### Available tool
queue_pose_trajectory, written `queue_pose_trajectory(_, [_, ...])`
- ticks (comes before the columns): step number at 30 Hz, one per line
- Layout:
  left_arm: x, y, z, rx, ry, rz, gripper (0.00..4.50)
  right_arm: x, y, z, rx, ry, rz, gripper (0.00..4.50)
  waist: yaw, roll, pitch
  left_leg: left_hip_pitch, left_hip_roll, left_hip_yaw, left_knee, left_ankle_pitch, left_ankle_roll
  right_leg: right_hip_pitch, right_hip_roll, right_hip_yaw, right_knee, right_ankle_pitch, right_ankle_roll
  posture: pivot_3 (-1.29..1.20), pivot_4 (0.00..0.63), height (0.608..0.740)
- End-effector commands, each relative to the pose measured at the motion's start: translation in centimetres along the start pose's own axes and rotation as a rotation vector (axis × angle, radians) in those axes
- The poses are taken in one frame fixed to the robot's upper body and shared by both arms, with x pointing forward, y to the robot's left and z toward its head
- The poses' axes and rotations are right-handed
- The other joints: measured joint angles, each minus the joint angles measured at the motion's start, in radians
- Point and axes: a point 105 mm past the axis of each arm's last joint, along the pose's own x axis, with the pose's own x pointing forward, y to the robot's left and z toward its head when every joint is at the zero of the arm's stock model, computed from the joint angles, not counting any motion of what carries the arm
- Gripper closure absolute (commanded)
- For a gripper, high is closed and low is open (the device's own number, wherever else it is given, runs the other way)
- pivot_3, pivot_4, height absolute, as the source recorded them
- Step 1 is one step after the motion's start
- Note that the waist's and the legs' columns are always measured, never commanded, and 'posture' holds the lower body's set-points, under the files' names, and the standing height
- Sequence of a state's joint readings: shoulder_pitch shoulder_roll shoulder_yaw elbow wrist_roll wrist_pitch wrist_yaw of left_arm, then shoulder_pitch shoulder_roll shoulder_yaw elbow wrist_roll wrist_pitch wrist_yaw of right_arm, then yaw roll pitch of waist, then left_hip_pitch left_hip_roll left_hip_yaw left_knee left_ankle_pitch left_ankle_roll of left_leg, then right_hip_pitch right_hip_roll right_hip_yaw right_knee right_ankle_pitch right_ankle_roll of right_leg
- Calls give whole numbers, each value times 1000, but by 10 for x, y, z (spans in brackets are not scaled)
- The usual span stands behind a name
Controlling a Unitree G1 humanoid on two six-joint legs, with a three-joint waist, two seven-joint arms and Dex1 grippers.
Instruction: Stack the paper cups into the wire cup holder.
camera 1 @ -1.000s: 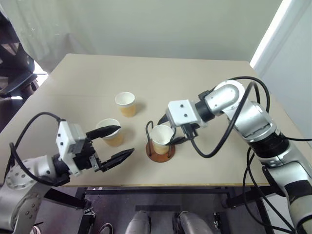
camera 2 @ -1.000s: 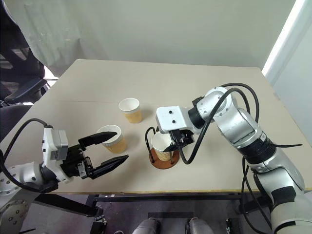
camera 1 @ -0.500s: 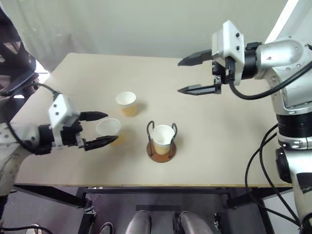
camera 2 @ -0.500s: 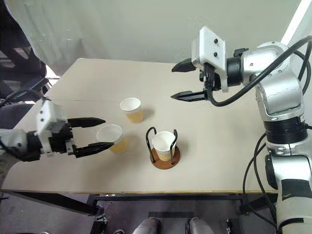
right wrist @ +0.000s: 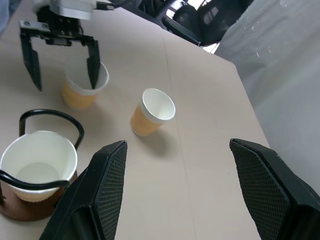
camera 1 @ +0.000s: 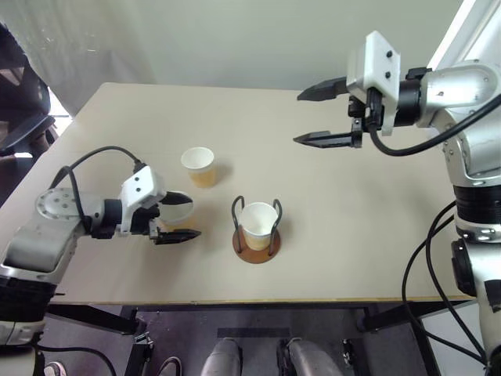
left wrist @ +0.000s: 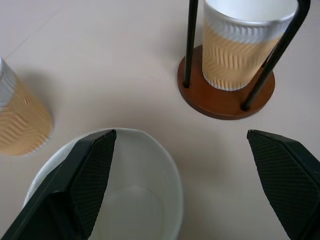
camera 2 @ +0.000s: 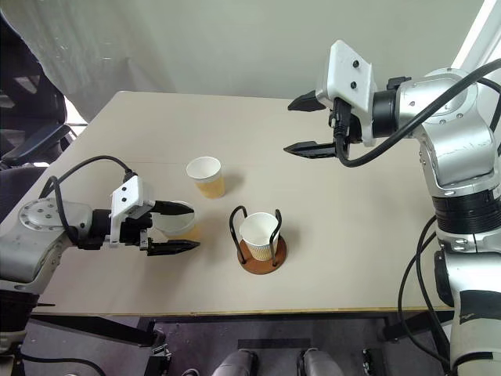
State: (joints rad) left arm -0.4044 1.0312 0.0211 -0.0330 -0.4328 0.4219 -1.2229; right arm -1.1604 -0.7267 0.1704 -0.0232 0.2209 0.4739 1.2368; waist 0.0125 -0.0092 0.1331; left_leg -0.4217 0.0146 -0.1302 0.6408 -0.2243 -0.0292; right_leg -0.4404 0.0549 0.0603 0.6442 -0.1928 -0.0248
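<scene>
A paper cup (camera 1: 258,223) stands inside the wire cup holder (camera 2: 262,258), between its two black loops. A second paper cup (camera 2: 176,222) stands to its left. My left gripper (camera 1: 196,217) is open and low at that cup. One finger hangs over the cup's mouth and the other is outside the wall on the near side. A third paper cup (camera 1: 198,164) stands apart, farther back. My right gripper (camera 1: 297,119) is open and holds nothing, high above the table's far right part. The right wrist view looks down on the holder (right wrist: 50,117) and the cup by my left gripper (right wrist: 85,85).
The beige table (camera 1: 352,235) has its front edge close below the holder and the left gripper. A black chair (camera 1: 19,125) stands off the table's left side. A pale wall runs behind the table.
My right gripper has left the cup in the holder and risen up and away to the right. My left gripper has moved in onto the nearest loose cup.
</scene>
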Motion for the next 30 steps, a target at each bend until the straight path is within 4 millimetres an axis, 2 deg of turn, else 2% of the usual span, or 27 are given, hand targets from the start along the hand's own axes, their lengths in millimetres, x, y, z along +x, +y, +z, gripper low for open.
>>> queue_pose_trajectory(1, [-6, 1, 4, 16, -1, 2, 0, -9, -5, 10, -46, -5, -41, 1161, 0, 0, 0, 0, 0, 0, 0, 0, 0, 0, 0, 0, 0, 0, 0, 0, 150, 740])
queue_pose_trajectory(4, [-10, 4, 5, 25, 5, 26, 0, -10, -2, 13, -39, -26, -25, 1161, -1, 0, 0, 0, 0, 0, 1, 1, 1, 0, 0, 0, 1, 1, 1, 0, 150, 740])
queue_pose_trajectory(9, [-18, 14, 9, 43, 9, 77, 0, -16, 19, 25, -7, -130, 105, 1161, -1, 0, 0, 0, 0, 0, 2, 2, 2, 1, 0, 0, 1, 1, 2, 0, 150, 740])
queue_pose_trajectory(13, [-16, 13, 2, 41, 39, 65, 0, -17, 34, 31, 13, -176, 172, 1161, -1, 0, 0, 0, 0, 0, 4, 2, 2, 1, 0, 0, 1, 1, 2, 0, 150, 740])
queue_pose_trajectory(17, [-17, 13, 2, 39, 41, 60, 0, -16, 39, 29, 28, -174, 177, 1161, -1, 0, 0, 0, 0, 0, 5, 2, 2, 2, 0, 0, 1, 1, 2, 0, 150, 740])
queue_pose_trajectory(30, [14, 21, -10, 53, 64, 28, 0, -13, 45, 27, 54, -159, 164, 1161, 1, 0, 0, 0, 0, 0, 7, 3, 3, 3, 0, 0, 1, 3, 4, 0, 150, 740])
